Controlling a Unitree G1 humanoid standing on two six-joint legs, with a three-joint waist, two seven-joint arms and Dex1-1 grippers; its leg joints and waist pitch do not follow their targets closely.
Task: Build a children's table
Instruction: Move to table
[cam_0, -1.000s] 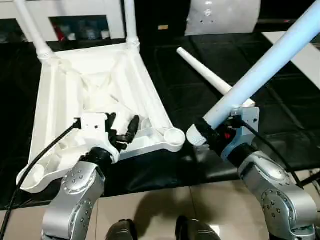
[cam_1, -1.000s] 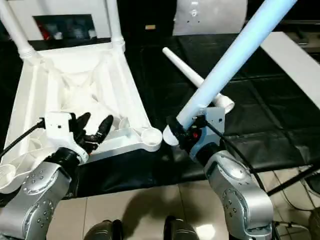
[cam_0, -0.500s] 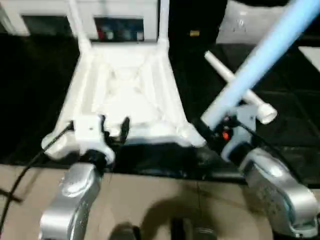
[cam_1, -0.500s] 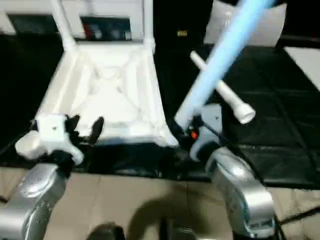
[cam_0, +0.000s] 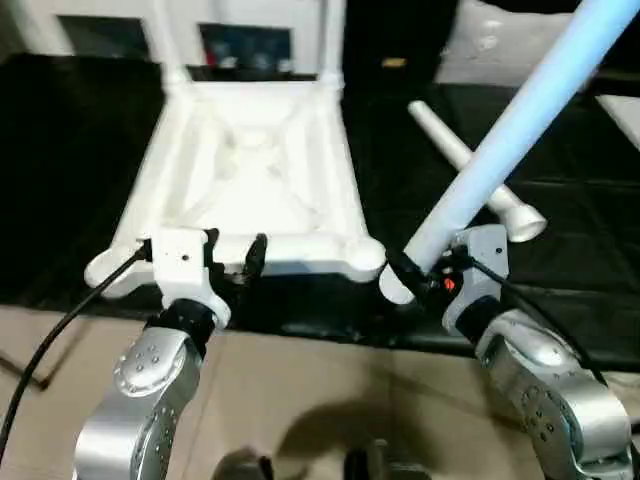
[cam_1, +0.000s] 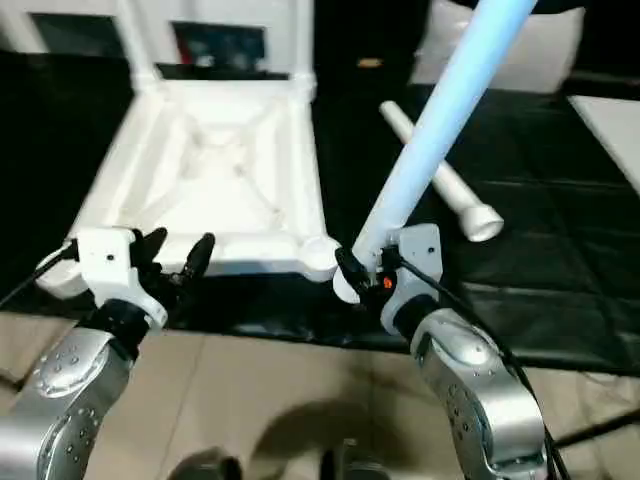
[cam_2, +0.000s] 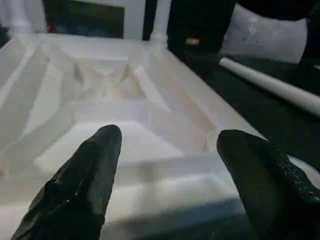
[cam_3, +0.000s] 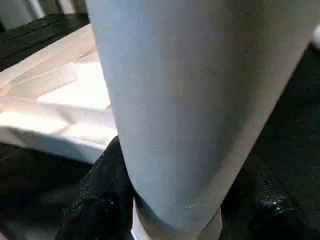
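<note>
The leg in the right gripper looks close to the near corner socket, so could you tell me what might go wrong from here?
1. The held leg slants steeply, its end beside the near-right socket; pushed in tilted, it could jam.
2. The right gripper grips near the leg's bottom end, so the long top may lever it loose.
3. The left gripper stands open, not holding the tabletop, which may slide.

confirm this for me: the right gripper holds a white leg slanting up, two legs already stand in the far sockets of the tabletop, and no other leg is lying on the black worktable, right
Not quite. A spare leg does lie on the black worktable, behind the right gripper, as the left eye view shows. The rest holds: that gripper holds a white leg slanting up, and two legs stand in the far sockets of the tabletop.
</note>
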